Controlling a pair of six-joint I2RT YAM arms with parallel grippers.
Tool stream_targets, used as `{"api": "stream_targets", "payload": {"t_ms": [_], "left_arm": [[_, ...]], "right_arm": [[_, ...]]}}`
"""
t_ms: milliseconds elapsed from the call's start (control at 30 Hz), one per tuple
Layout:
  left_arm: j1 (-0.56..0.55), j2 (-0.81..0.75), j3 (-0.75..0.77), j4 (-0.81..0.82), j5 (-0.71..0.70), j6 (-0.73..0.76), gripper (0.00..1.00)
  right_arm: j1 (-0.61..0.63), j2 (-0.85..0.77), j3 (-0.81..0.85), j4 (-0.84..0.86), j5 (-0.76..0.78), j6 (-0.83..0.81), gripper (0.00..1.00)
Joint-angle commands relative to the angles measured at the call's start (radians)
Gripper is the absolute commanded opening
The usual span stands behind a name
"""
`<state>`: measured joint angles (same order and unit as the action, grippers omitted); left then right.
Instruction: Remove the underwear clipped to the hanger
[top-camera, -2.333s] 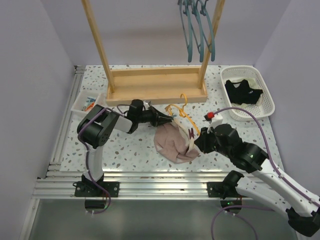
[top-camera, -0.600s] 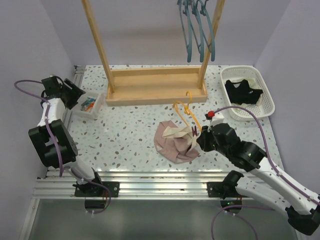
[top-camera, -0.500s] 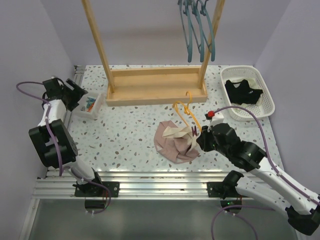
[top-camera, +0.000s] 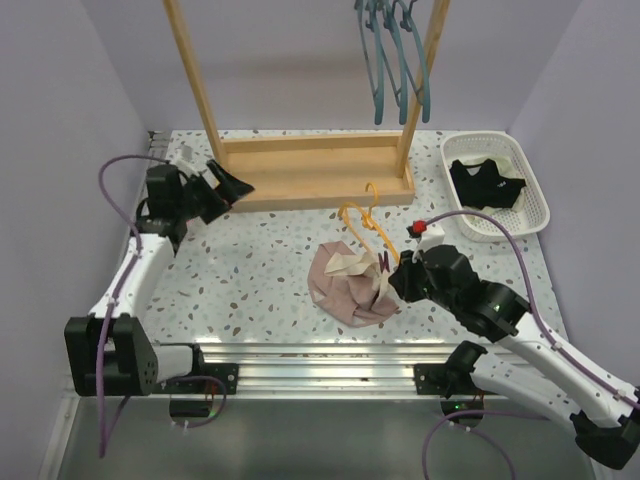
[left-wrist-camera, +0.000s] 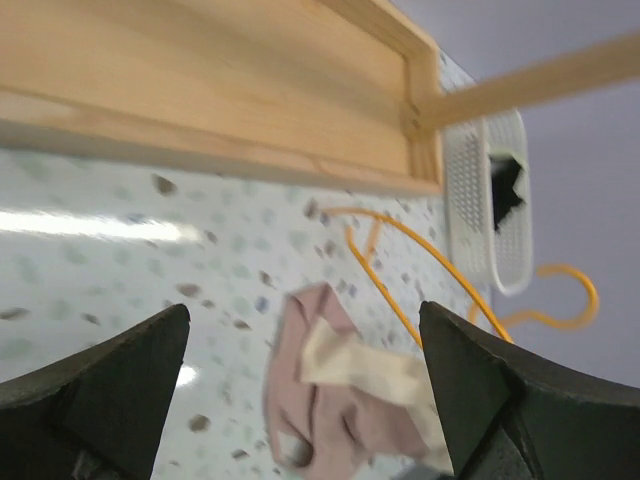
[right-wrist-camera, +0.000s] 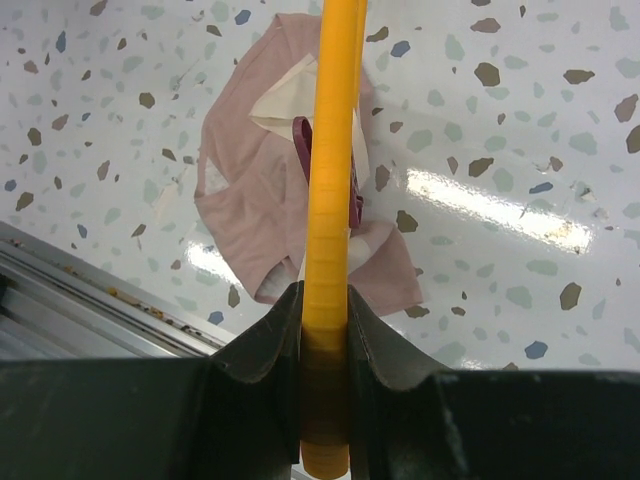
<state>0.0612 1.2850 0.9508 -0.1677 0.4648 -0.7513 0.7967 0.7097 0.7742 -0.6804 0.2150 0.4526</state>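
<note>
The dusty pink cloth underwear with pale trim (top-camera: 342, 287) lies bunched on the speckled table (top-camera: 260, 262) at the centre of the overhead view. A dark red clip (right-wrist-camera: 301, 140) pins a separate cream cloth to the thin orange wire hanger (right-wrist-camera: 331, 120). The small black cloth underwear (top-camera: 487, 183) sits in the white plastic basket (top-camera: 497, 236) at upper right, so that piece looks done. The right gripper (top-camera: 394, 280), just right of the pink bundle, is clenched on the hanger's bar, which the wrist view shows squeezed between its jaws. The left gripper (top-camera: 229, 182) hangs at upper left beside the wooden rack base (top-camera: 310, 175), spread wide, holding nothing and well apart from the garment. The step in hand is probably to bring this free gripper across to the clip. To do it well, the right grip should stay firm and level so the clip keeps its place. The left should close on the clip's tails rather than on cloth, since tugging fabric would likely drag the hanger. The bar partly hides the clip, so I cannot tell which end opens.
</note>
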Motion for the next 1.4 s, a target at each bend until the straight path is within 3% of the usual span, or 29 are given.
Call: {"api": "stream_targets", "payload": {"t_ms": [0,167,333,533,933,1367], "left_arm": [[-0.164,-0.071,-0.099,0.098,0.061,-0.146,1.00],[-0.441,-0.035,-0.089,0.186,0.016,-0.246,1.00],[-0.570,0.110,-0.002,0.276,0.037,-0.304,1.00],[-0.681,0.298,0.140,0.277,0.087,-0.348,1.00],[-0.773,0.455,0.223,0.244,0.126,-0.349,1.00],[-0.782,0.313,0.098,0.304,0.054,-0.402,1.00]], "right_arm": [[0.001,0.022,0.022,0.082,-0.042,-0.003,0.00],[0.001,0.042,0.030,0.099,-0.057,-0.011,0.00],[0.001,0.051,0.036,0.101,-0.068,-0.019,0.00],[0.002,0.043,0.031,0.096,-0.059,-0.020,0.00],[0.001,0.040,0.036,0.091,-0.031,-0.032,0.00],[0.001,0.056,0.036,0.094,0.050,-0.009,0.00]]}}
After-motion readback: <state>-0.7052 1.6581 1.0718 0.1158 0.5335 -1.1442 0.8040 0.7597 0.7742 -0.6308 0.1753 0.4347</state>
